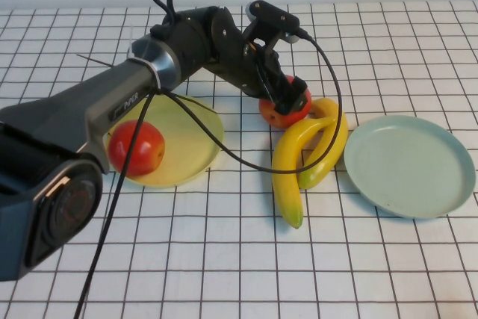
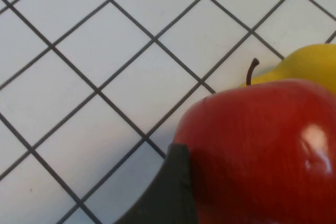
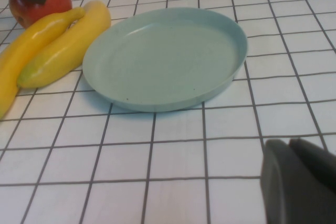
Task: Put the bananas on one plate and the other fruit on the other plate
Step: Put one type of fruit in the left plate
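One red fruit (image 1: 136, 147) lies on the yellow plate (image 1: 190, 143) at the left. My left gripper (image 1: 286, 97) reaches across and is open at the second red fruit (image 1: 276, 116), which rests on the table beside the two bananas (image 1: 287, 166) (image 1: 328, 147). In the left wrist view this fruit (image 2: 262, 145) fills the jaws, with one finger (image 2: 170, 192) against it. The pale blue-green plate (image 1: 409, 166) lies at the right with nothing on it. My right gripper (image 3: 299, 182) is shut, near the table just short of that plate (image 3: 168, 59), and is out of the high view.
The left arm and its black cable (image 1: 224, 151) stretch over the yellow plate. The bananas (image 3: 63, 45) lie touching each other between the two plates. The table is a white cloth with a black grid (image 1: 224, 259).
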